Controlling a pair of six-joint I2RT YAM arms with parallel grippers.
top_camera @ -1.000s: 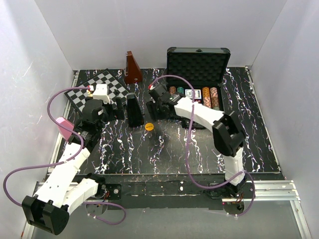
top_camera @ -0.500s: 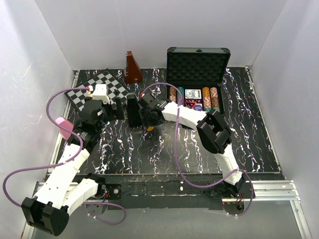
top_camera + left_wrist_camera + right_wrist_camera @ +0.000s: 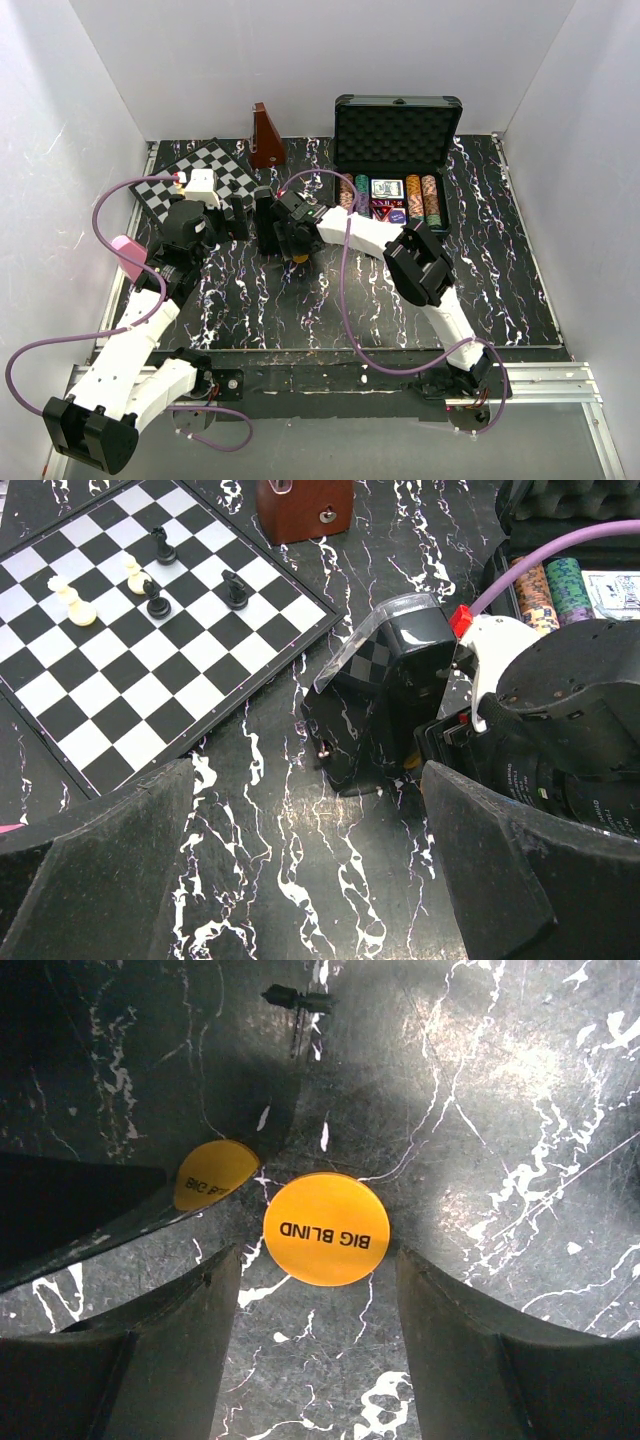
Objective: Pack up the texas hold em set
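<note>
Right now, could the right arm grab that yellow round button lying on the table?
Probably yes. The right gripper hangs over the yellow button, fingers open on either side, nothing gripped between them yet. A glossy black block stands close by.

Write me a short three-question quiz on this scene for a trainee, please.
1. True or false: the black foam-lined hard case stands with its lid open.
2. Which words are printed on the round yellow plastic button lying between the fingers of the right tool? A) DEALER B) BIG BLIND C) SMALL BLIND
3. Which tool hangs nearer the black-and-white chessboard?

Key: 1 true; 2 B; 3 the left tool.
</note>
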